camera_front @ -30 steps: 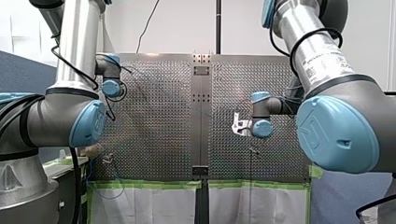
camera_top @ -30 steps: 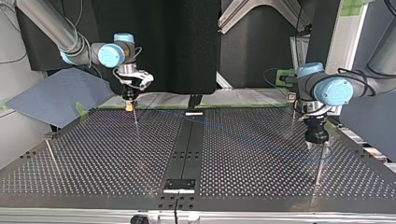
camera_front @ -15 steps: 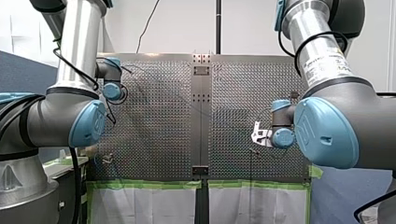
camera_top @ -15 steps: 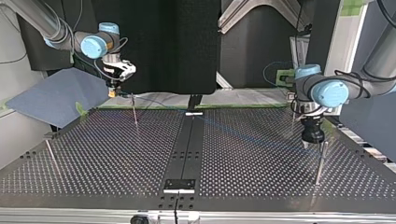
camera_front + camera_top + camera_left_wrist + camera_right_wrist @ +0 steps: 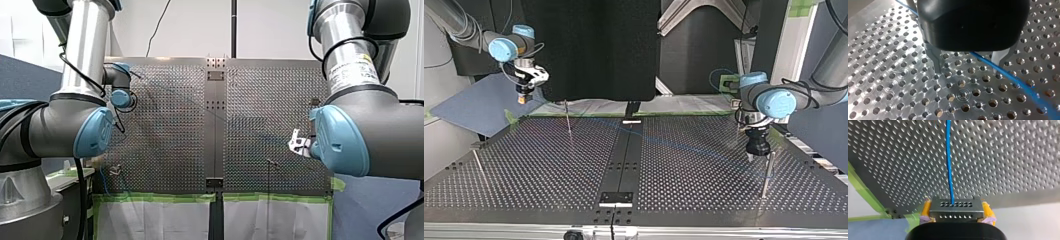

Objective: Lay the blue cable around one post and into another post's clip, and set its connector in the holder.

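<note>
Over the perforated table [image 5: 549,170], my left gripper [image 5: 966,71] stood released astride the blue cable [image 5: 684,147]. At the top view's upper left, my right gripper [image 5: 523,98] clenched the connector [image 5: 956,209]. Rounding the post [image 5: 568,120] probably called for gentle tension.

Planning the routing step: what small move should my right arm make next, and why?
Probably swing my right gripper, shut on the connector, round the thin post beside it: the blue cable runs straight from the connector, not yet bent around that post.
</note>
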`<control>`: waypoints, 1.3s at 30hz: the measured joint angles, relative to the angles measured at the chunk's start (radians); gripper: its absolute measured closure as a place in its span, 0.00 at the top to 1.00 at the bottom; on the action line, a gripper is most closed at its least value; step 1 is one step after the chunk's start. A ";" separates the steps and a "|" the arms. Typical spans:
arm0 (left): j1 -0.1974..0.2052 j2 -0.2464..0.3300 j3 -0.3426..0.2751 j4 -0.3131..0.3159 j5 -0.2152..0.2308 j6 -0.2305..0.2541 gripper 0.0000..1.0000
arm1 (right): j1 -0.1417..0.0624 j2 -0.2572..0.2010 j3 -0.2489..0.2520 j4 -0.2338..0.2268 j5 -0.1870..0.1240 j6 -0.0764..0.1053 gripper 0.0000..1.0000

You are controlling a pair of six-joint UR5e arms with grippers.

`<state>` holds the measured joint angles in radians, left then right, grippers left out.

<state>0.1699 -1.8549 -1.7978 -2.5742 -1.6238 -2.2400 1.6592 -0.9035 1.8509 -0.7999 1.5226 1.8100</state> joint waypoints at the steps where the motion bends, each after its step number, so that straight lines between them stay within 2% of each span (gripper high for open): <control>1: 0.000 0.000 0.000 0.000 0.000 0.000 1.00 | -0.009 0.000 0.000 -0.003 0.000 0.002 0.00; 4: 0.000 0.000 0.000 -0.001 -0.002 -0.002 1.00 | -0.038 0.000 0.000 -0.009 -0.001 0.006 0.00; 9: 0.000 0.000 0.000 -0.003 -0.005 -0.002 1.00 | -0.090 0.009 0.000 -0.044 -0.004 0.034 0.00; 14: 0.000 0.000 0.000 -0.003 -0.006 -0.001 1.00 | -0.135 0.042 0.000 -0.069 -0.007 0.041 0.00; 21: 0.000 0.000 0.000 -0.003 -0.006 0.001 1.00 | -0.159 0.073 -0.002 -0.106 -0.017 0.049 0.00; 27: -0.001 0.000 0.000 -0.003 -0.006 0.002 1.00 | -0.179 0.117 -0.010 -0.138 -0.029 0.054 0.00; 34: -0.002 0.000 0.000 -0.003 -0.004 0.002 1.00 | -0.211 0.148 -0.014 -0.153 -0.041 0.057 0.00; 39: -0.005 0.000 0.000 -0.003 -0.004 0.002 1.00 | -0.231 0.171 -0.023 -0.155 -0.049 0.070 0.00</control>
<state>0.1653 -1.8550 -1.7976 -2.5773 -1.6274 -2.2380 1.4282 -0.7328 1.8275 -0.9551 1.4739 1.8797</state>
